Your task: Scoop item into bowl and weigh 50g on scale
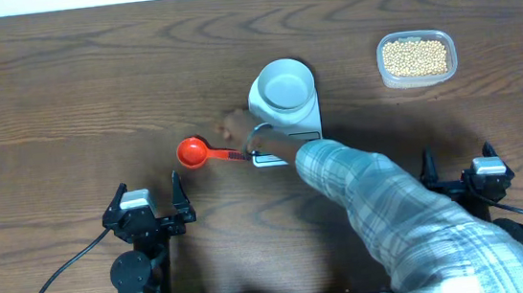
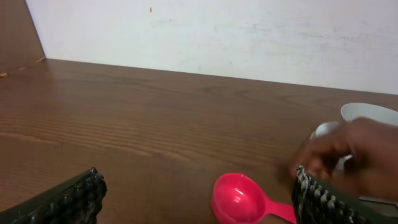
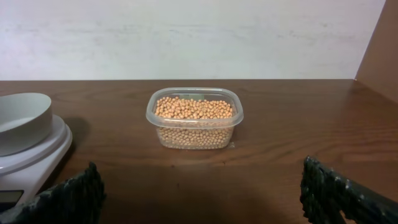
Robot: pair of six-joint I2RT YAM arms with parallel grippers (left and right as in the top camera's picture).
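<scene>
Risk noted: the beans (image 1: 415,57), kept in a clear tub (image 1: 380,63) well apart from the bowl (image 1: 286,88) at its 2 o'clock, could be spilled along that long carry, and the scale (image 1: 309,121) could be nudged or an arm struck while a person's hand (image 1: 238,129) is reaching in at the bowl's 7 o'clock beside the red scoop (image 1: 193,152). The beans are seen as small, round, tan-yellow and loosely heaped, likely to roll on the counter (image 1: 65,108). The jaws of the left gripper (image 1: 146,188) and right gripper (image 1: 457,161) are spread wide on nothing, near the bowl's 8 and 4 o'clock respectively.
</scene>
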